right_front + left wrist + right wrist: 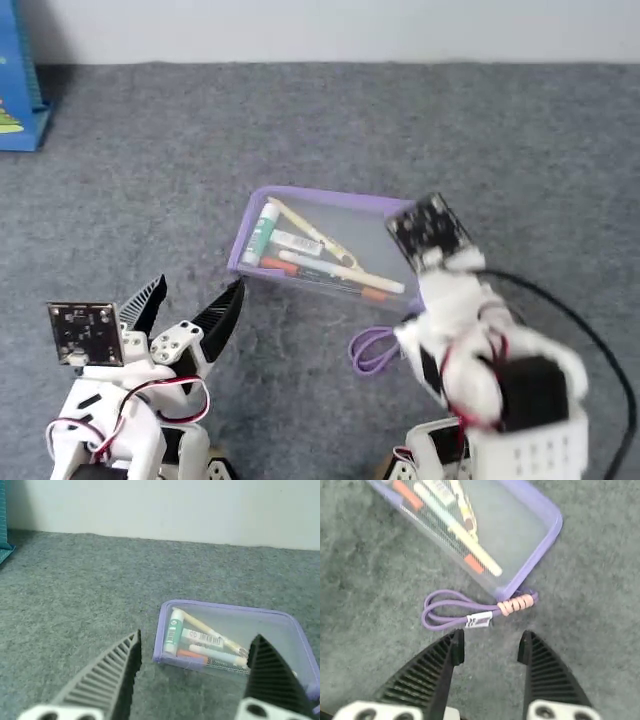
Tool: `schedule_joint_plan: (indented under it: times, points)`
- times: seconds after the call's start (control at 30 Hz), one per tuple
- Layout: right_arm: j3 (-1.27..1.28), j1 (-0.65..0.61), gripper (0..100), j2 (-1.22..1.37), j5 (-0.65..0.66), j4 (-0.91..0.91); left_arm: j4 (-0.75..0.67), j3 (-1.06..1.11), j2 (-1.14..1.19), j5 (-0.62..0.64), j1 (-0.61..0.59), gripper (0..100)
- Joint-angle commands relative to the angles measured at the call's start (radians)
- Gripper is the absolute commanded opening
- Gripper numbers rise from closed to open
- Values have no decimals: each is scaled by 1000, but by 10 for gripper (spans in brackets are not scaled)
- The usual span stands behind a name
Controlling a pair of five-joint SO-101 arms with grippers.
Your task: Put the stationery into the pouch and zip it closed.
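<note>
Clear pouch (320,196) with purple trim lies flat mid-table on the grey carpet (500,130), pens and markers (318,256) inside it. A purple cord loop (446,613) with a pink coil (518,603) trails from one pouch corner onto the carpet. Right gripper (490,647) hangs just above the loop, fingers partly spread, holding nothing. Left gripper (196,642) sits near the pouch's other short end, not touching, fingers spread wide, nothing held. Blue box (18,90) at the far table corner.
</note>
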Motion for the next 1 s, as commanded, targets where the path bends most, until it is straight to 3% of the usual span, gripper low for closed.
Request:
schedule_joint_plan:
  times: [0.0, 0.03, 0.13, 0.27, 0.6, 0.97]
  points:
    - [101, 1, 36, -189, 0, -79, 21, -41, -11, -11, -8, 306]
    - [137, 1, 0, -245, 2, -104, 28, -44, -11, -12, -8, 284]
    - [244, 1, 39, -384, 2, -143, 28, -45, -11, -69, -3, 182]
    - [393, 2, 6, -522, 2, -223, 31, -44, -11, -193, 0, 9]
    - [784, 166, 8, -693, -43, -469, 54, 19, -11, -229, 0, 12]
    - [924, 183, 12, -713, -224, -487, -161, 344, -11, -230, 0, 13]
